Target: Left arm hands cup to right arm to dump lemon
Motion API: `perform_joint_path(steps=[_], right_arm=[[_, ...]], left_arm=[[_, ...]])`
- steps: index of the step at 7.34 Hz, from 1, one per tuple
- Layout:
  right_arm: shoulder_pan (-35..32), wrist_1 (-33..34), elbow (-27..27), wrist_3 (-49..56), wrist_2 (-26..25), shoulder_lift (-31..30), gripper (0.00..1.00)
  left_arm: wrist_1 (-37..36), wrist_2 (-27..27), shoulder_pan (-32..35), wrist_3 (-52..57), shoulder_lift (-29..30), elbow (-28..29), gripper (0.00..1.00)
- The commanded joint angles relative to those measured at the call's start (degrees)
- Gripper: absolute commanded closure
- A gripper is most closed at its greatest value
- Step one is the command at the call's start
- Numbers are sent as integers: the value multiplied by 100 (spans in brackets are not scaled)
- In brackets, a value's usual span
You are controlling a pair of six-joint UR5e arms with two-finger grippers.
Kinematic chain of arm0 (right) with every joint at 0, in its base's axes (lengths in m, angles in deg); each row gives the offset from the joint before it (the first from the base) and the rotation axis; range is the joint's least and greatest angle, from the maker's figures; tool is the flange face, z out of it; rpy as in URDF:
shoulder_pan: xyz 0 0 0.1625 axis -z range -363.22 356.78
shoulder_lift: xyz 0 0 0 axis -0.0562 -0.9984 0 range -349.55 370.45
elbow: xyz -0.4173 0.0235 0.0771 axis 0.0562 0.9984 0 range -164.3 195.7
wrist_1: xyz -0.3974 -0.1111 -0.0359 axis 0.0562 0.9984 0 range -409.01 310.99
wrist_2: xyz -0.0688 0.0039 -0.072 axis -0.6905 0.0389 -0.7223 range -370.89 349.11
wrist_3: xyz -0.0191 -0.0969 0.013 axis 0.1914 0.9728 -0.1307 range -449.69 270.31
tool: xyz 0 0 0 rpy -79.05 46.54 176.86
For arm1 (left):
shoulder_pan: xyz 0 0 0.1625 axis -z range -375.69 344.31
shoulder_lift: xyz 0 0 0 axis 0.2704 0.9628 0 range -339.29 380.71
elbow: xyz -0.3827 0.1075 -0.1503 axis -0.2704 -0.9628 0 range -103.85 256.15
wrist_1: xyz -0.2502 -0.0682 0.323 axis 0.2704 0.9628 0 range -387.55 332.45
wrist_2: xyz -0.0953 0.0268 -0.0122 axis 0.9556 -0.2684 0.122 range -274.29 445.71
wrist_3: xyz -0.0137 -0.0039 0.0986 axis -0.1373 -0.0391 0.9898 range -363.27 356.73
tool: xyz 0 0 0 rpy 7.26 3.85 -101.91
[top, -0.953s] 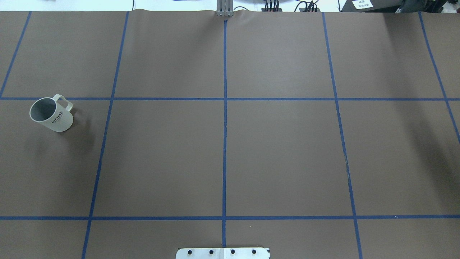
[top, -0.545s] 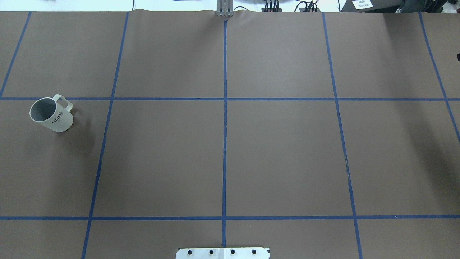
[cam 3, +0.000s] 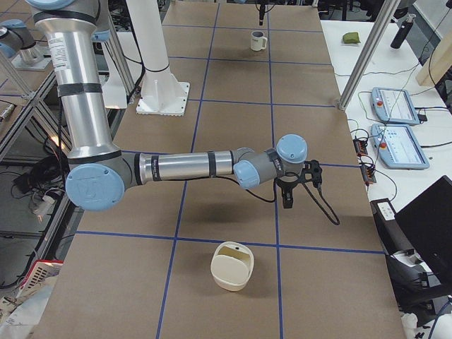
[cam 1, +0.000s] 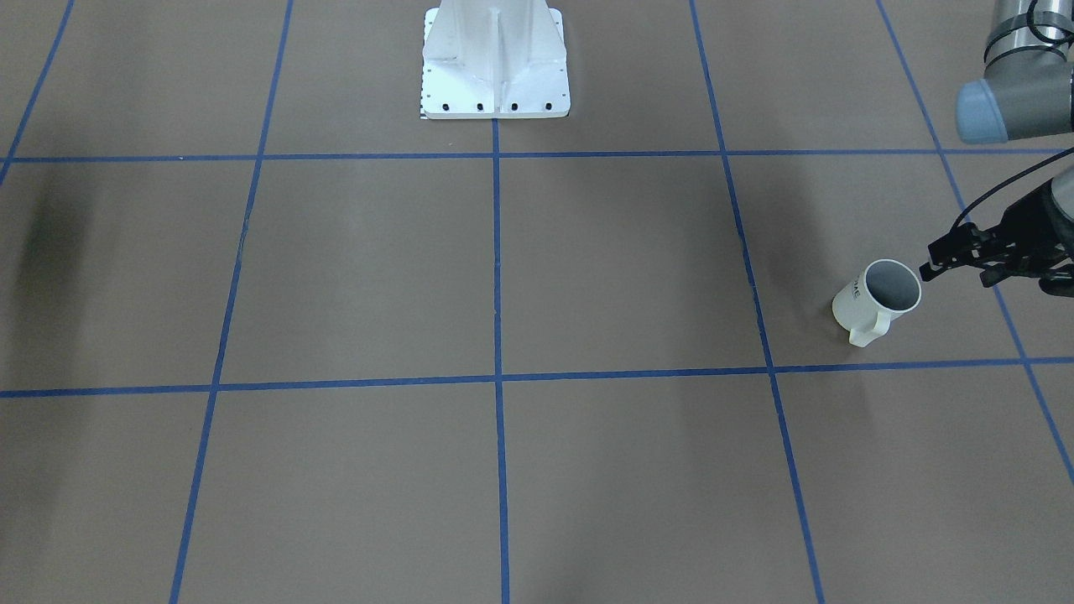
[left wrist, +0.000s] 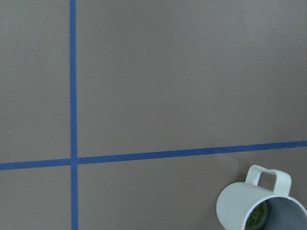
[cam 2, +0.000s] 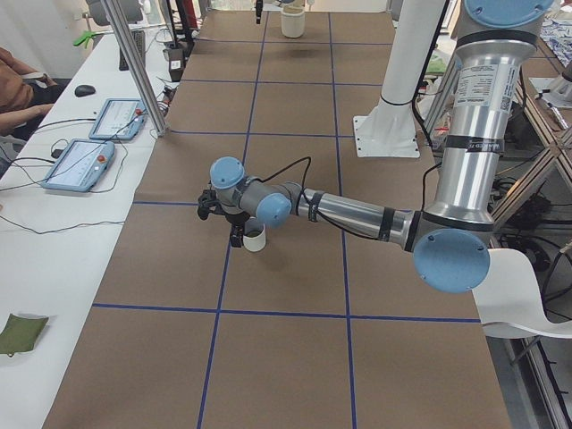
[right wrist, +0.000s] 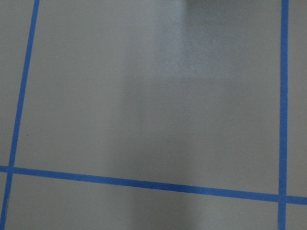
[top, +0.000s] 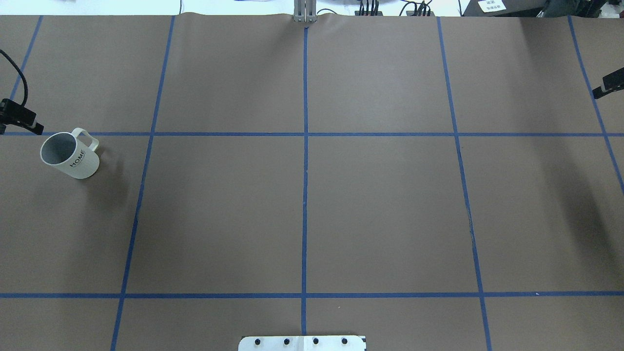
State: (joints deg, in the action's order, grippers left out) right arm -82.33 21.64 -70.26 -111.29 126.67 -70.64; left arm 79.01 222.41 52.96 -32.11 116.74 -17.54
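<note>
The white cup [top: 69, 156] stands upright at the table's left, handle toward the far side, "HOME" on its side; it also shows in the front view [cam 1: 877, 302]. In the left wrist view the cup [left wrist: 259, 207] is at the bottom right, with the yellow-green lemon [left wrist: 258, 216] inside it. My left gripper [cam 1: 925, 260] hovers just beside the cup's rim, apart from it, and its fingers look open and empty. Only its tip shows at the overhead view's left edge [top: 19, 117]. My right gripper [top: 609, 83] barely enters at the right edge; I cannot tell its state.
The brown table [top: 380, 209] carries a blue tape grid. The white robot base [cam 1: 495, 59] stands at the near middle edge. A cream open container [cam 3: 232, 267] sits on the table near the right arm's end. Tablets and cables lie on the side bench [cam 2: 89, 161].
The tips of both grippers have come into the overhead view, the left at the left edge by the cup, the right at the right edge. The cup has not moved.
</note>
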Motion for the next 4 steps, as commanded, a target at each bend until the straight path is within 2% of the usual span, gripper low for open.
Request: perform_joint_path(steps=[1,4], right_arm=[[124,-77,44,-11,-18,6,0],[238,-77,238,-11,-53,94,0]], left_arm=[[50,-335,-412,-174,-14,79,0],[58,-346,-545,-139,-6,403,0]])
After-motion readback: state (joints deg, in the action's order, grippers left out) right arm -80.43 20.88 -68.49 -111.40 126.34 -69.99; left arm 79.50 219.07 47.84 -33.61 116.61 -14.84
